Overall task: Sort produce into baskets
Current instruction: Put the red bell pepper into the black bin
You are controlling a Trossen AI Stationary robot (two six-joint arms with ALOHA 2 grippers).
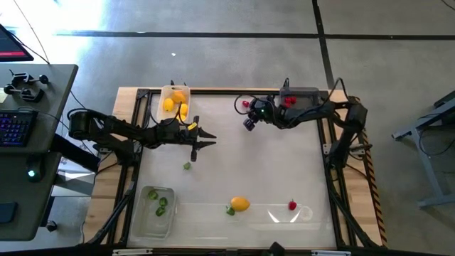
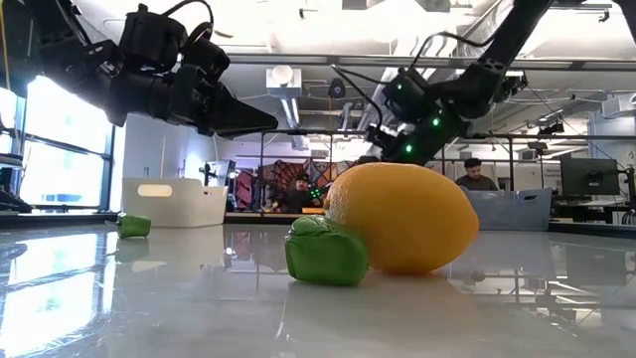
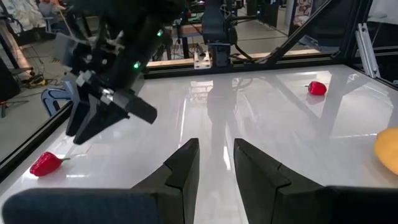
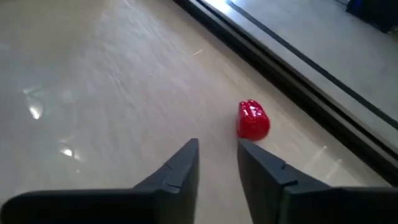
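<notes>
My right gripper point(image 4: 217, 146) hovers open near the table's far edge, just above and short of a small red piece point(image 4: 253, 119) that lies on the table; nothing is between its fingers. My left gripper point(image 3: 216, 146) stands open and roughly level over the table's left middle point(image 1: 206, 139), holding nothing. The white tray point(image 1: 174, 103) at the far left holds yellow pieces. The dark grey tray point(image 1: 298, 96) at the far right holds red ones. The clear tray point(image 1: 156, 210) at the near left holds green ones.
Loose on the table are a green piece point(image 1: 187, 166) near my left gripper, a yellow-orange fruit point(image 1: 240, 204) with a green piece point(image 1: 230, 210) against it near the front edge, and a red piece point(image 1: 291, 205) to their right. The table's middle is bare.
</notes>
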